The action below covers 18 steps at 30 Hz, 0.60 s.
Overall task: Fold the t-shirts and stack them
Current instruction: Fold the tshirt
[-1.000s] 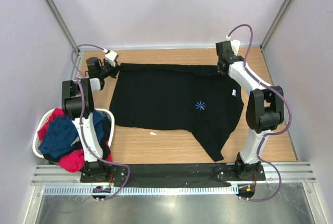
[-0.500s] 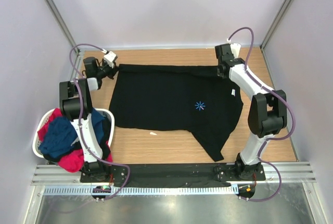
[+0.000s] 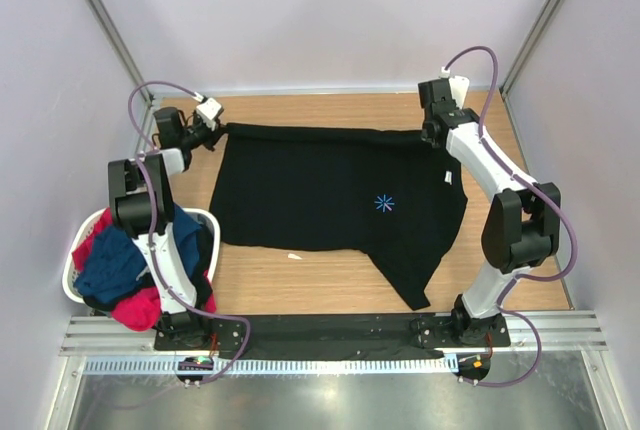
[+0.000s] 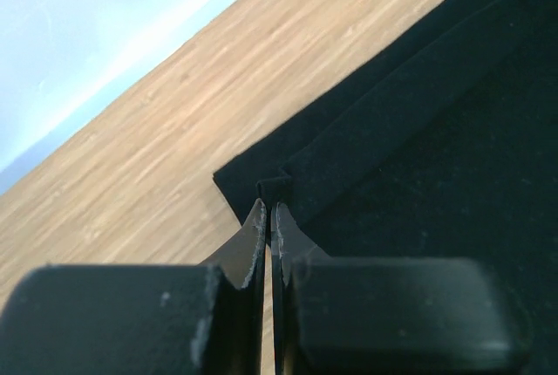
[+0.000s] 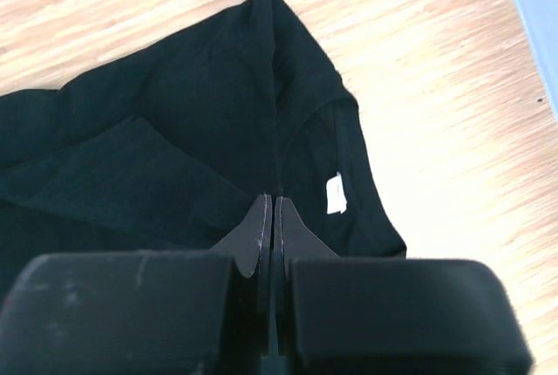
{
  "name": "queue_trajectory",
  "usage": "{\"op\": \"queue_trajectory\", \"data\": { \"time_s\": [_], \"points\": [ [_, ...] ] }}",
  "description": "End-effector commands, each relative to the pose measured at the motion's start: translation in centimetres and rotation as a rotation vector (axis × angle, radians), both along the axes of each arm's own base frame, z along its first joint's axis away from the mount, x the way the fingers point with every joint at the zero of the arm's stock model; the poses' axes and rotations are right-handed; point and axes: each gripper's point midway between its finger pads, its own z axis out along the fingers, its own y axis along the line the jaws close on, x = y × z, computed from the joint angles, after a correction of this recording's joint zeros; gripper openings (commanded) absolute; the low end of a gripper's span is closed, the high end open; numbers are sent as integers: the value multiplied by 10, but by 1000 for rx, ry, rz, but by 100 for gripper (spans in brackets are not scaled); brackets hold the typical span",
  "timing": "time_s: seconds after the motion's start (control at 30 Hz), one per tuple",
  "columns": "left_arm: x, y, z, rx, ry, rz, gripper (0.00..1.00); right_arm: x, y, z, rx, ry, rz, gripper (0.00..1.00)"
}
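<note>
The large black t-shirt (image 3: 330, 190) is lying spread across the wooden desk (image 3: 330, 285), filling most of its middle. Its far edge is running in a nearly straight line between the two arms. One sleeve is trailing toward the near right, and the light-blue starburst mark (image 3: 385, 203) is facing up, right of center.

The left end effector (image 3: 218, 130) is reaching to the far left corner of the shirt. In the left wrist view its fingers (image 4: 255, 240) are pressed almost together, clenched on a small tip of black cloth (image 4: 418, 157) at a folded corner.

The right end effector (image 3: 430, 133) is sitting at the far right corner. In the right wrist view it is likewise clenched, its fingers (image 5: 258, 235) pinching a ridge of the black cloth (image 5: 174, 122), with a small white label (image 5: 336, 194) lying just to the right.

At the near left, beside the left arm's base, the white laundry basket (image 3: 70, 285) is holding the navy blue t-shirt (image 3: 110, 260), bunched on top of the red-pink t-shirt (image 3: 140, 308), which is spilling over the basket's near rim.
</note>
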Motion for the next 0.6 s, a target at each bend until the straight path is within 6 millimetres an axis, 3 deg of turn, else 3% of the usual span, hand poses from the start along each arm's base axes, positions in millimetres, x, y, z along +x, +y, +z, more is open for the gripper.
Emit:
{"op": "queue_trajectory", "data": {
  "time_s": [0.0, 0.33, 0.57],
  "points": [
    [-10, 6, 20, 43, -50, -26, 0, -6, 5, 11, 33, -19, -7, 1],
    [-17, 10, 4, 88, -21, -29, 0, -41, 20, -24, 74, 80, -10, 1],
    [-28, 10, -9, 140, 11, -49, 0, -50, 22, -40, 86, 122, -21, 1]
  ]
}}
